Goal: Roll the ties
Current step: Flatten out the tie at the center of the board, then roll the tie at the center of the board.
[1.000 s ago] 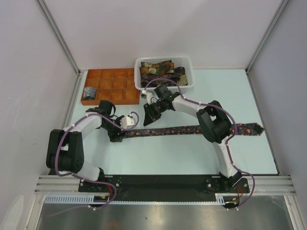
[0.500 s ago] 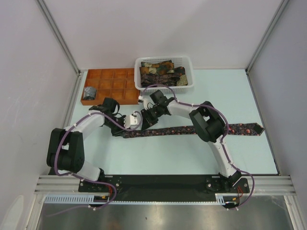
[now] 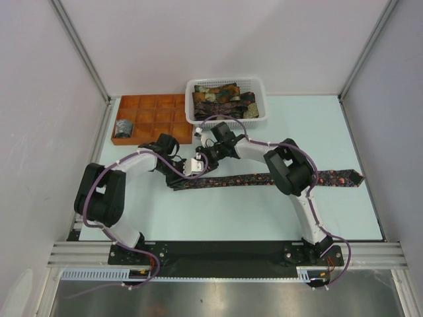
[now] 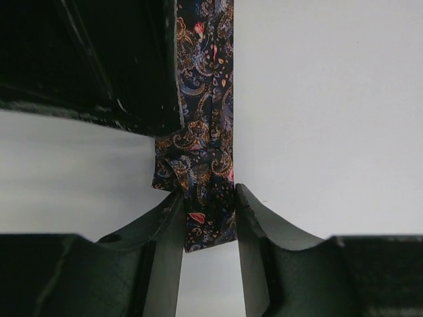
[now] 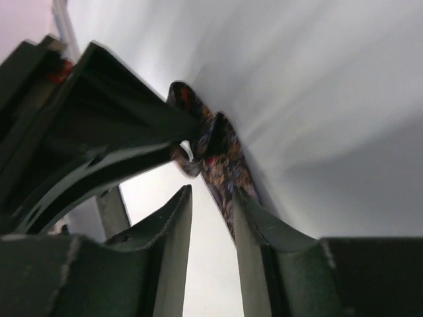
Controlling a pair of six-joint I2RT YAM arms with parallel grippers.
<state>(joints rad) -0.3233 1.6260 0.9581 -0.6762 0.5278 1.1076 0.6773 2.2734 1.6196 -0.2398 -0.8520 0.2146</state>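
Left claw point(image 4: 206, 218) has shifted right, pinching the tie point(image 4: 201, 158) end—right claw point(image 5: 210, 218) slightly parted beside it.

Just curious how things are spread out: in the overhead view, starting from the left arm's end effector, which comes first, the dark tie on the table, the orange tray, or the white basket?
1. Dark tie: held in the left end effector at its narrow end.
2. Orange tray: behind, toward the back left.
3. White basket: back centre, somewhat farther.

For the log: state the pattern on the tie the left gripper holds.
Dark navy-black tie with gold-brown paisley swirls and pink-red marks; clearest in the left wrist view.
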